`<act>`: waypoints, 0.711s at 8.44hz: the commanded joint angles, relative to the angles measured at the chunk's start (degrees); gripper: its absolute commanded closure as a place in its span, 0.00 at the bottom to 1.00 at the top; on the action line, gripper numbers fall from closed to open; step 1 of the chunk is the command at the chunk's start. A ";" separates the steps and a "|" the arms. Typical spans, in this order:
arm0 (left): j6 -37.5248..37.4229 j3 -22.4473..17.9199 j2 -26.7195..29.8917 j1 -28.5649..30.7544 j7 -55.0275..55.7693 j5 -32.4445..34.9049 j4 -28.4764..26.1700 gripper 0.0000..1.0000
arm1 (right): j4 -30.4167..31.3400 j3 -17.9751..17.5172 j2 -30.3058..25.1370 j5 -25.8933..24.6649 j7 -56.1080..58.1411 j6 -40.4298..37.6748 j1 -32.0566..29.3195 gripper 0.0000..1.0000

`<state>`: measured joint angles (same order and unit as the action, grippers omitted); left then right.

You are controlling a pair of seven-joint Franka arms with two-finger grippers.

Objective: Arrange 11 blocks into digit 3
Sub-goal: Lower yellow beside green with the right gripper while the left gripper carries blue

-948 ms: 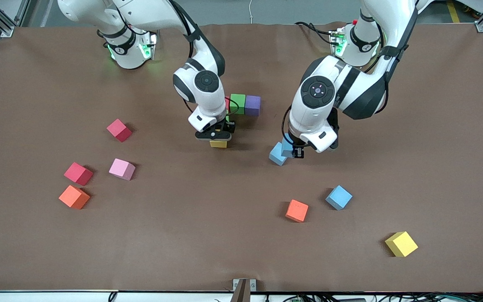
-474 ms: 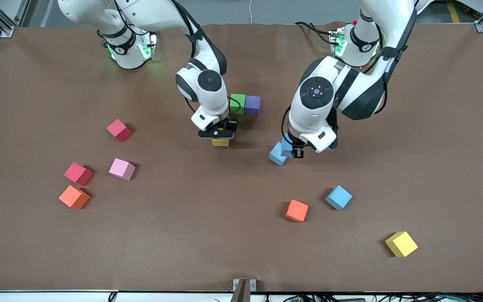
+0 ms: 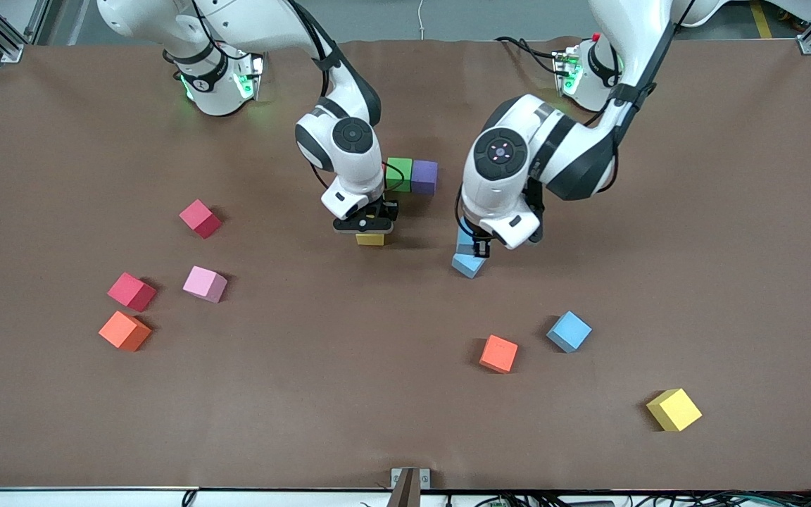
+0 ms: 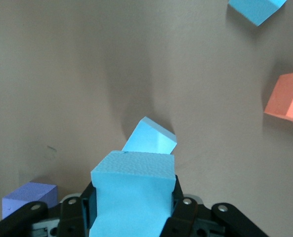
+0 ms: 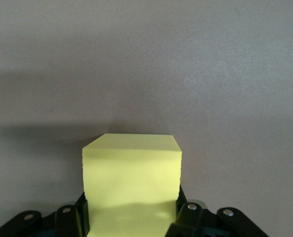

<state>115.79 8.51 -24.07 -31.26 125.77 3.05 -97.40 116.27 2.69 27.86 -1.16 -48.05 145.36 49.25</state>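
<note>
— Blocks placed so far? 
— Only a red block, green block (image 3: 398, 172) and purple block (image 3: 424, 176) sit joined, just beside the right gripper (image 3: 367, 229), whose fingers clamp a yellow block (image 5: 131, 182).
— And the left gripper (image 3: 474, 248)? 
— Clamped on a light blue block (image 4: 134, 192), over another. Most cubes lie scattered across the surface (image 3: 307, 394).

A red block (image 3: 381, 173) beside the green block (image 3: 398, 173) is mostly hidden by the right arm (only a sliver is seen).
</note>
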 commanded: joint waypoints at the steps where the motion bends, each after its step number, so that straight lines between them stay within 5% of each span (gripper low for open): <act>1: 1.36 -0.07 -1.51 -1.17 1.84 -1.12 1.07 0.70 | 0.98 0.39 -0.08 -0.51 0.06 0.36 0.59 0.99; 6: 4.08 0.19 -3.26 -3.20 4.82 -1.12 0.98 0.70 | 1.15 0.30 -0.08 -0.51 -0.03 0.10 0.68 0.87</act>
<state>118.87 8.68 -26.35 -34.06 129.34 3.04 -97.38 116.49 2.69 27.92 -1.21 -48.02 145.39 49.36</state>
